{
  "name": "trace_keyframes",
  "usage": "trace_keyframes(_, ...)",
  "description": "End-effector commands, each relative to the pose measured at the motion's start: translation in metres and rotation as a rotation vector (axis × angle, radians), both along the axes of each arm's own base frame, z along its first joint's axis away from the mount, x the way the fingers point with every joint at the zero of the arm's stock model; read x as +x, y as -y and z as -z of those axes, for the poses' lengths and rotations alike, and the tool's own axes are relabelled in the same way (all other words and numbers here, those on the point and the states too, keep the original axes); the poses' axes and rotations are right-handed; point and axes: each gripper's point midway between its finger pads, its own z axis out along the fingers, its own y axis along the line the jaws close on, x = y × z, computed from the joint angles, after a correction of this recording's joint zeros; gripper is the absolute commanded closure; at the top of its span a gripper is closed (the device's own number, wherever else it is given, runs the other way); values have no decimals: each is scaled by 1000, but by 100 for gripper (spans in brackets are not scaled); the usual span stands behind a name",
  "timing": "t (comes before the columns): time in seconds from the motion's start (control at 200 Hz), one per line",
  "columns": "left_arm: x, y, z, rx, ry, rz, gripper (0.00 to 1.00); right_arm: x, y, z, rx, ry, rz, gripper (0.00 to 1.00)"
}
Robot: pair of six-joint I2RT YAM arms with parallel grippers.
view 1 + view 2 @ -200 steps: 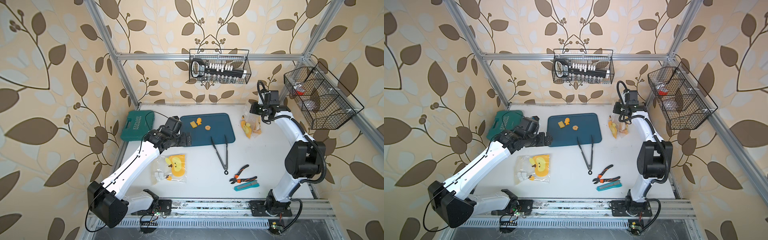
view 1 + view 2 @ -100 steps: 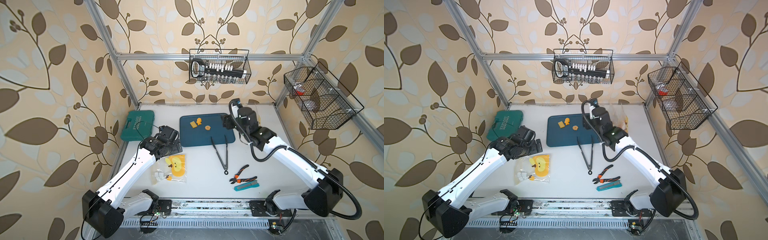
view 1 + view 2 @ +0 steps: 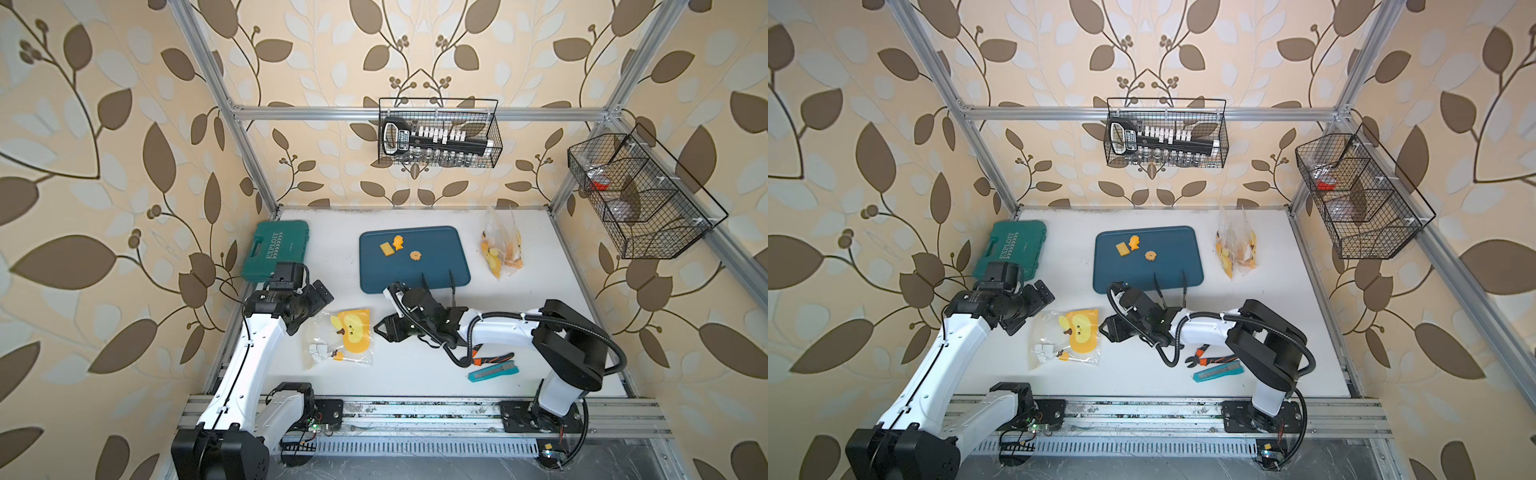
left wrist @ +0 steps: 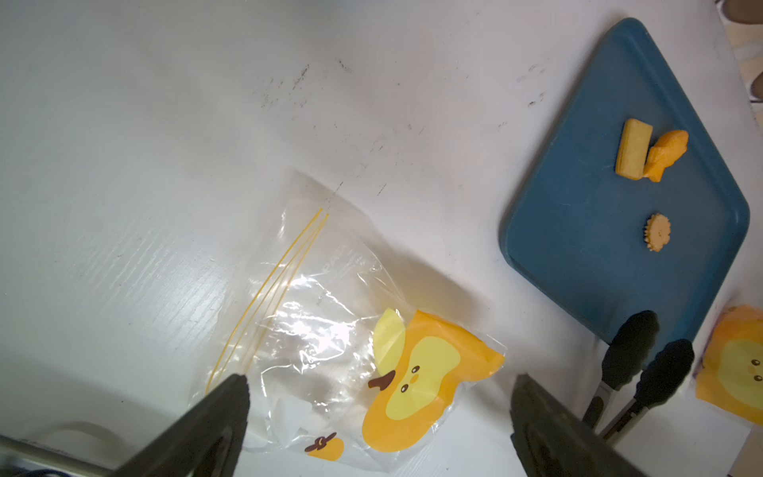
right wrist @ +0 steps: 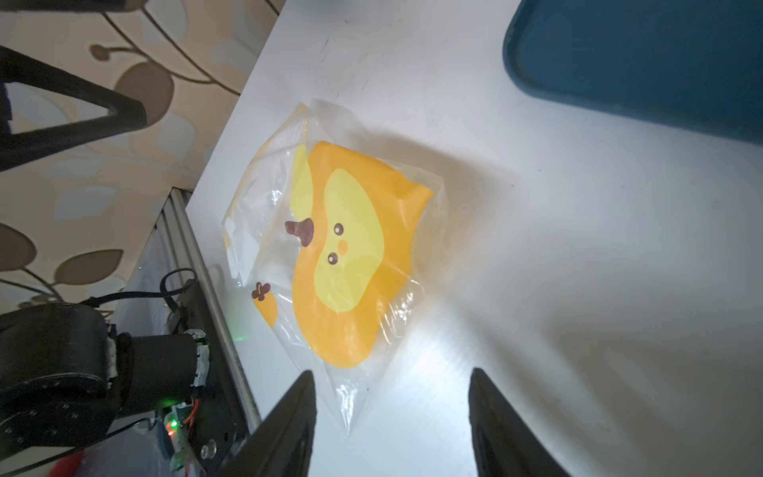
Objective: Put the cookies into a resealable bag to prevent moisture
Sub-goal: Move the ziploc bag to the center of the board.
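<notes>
Three cookies (image 3: 399,245) (image 3: 1134,245) (image 4: 657,231) lie on the blue tray (image 3: 440,266) (image 3: 1175,266) (image 4: 578,256). A clear resealable bag (image 3: 340,336) (image 3: 1065,338) (image 4: 330,330) (image 5: 330,247) with a yellow duck print lies flat near the table's front. My left gripper (image 3: 309,311) (image 3: 1030,309) (image 4: 380,382) hangs open at the bag's left side, above its zip end. My right gripper (image 3: 380,332) (image 3: 1104,330) (image 5: 391,373) is open at the bag's right corner, which lies below and beyond its fingertips, ungripped. A second bag (image 3: 500,253) (image 3: 1235,251) holding cookies lies at the back right.
Black tongs (image 3: 436,282) (image 4: 644,363) lie by the tray's front edge, partly under my right arm. Pliers (image 3: 494,358) and a teal box cutter (image 3: 492,371) lie front right. A green case (image 3: 276,249) sits back left. Two wire baskets (image 3: 438,133) (image 3: 640,199) hang on the frame.
My right arm has swung from the back-right bag across to the front bag's right corner. My left gripper has drawn back from the tray's left edge to the bag's left side.
</notes>
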Motion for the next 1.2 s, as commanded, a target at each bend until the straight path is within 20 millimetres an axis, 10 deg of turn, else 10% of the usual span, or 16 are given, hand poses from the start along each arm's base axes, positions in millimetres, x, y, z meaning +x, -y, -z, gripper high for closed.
trace_keyframes(0.0,4,1,-8,6,37,27,1,-4,-14,6,91,-100,12,46)
trace_keyframes(0.465,14,6,-9,-26,60,34,1,-15,-39,55,68,-230,-40,53)
trace_keyframes(0.655,20,15,-15,-52,120,92,1,-1,-30,54,41,-183,19,89)
trace_keyframes(0.81,14,33,-24,-97,130,183,1,7,5,46,-12,-101,41,100)
trace_keyframes(1.015,-6,71,-20,-63,124,303,1,2,109,67,-160,-159,71,100)
trace_keyframes(1.195,-13,87,26,-61,1,324,46,-2,165,71,-254,-201,73,100)
